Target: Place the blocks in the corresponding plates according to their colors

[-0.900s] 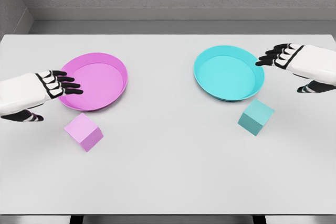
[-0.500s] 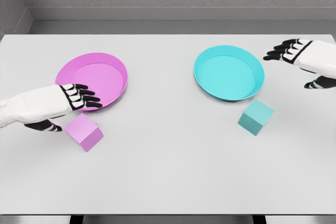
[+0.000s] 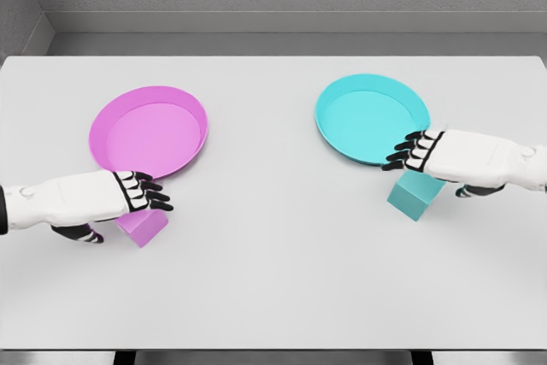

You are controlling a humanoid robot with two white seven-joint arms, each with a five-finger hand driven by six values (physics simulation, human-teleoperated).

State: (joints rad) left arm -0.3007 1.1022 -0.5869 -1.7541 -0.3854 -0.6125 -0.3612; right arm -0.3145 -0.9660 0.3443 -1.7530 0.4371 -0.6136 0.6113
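A pink plate [image 3: 149, 131] lies at the table's left and a teal plate [image 3: 371, 117] at its right. The pink block [image 3: 144, 226] sits just in front of the pink plate, mostly covered by my left hand [image 3: 141, 194], which hovers over it with fingers extended. In front of the teal plate stands the teal block [image 3: 414, 194]. My right hand [image 3: 413, 152] is stretched over its top, fingers straight and pointing left across the plate's near rim. I cannot tell whether either hand touches its block.
The white table [image 3: 273, 279] ends at a near edge along the bottom of the view. A grey wall runs behind its far edge.
My left hand has come down from the pink plate's rim onto the pink block. My right hand has swung in from the far right and dropped over the teal block.
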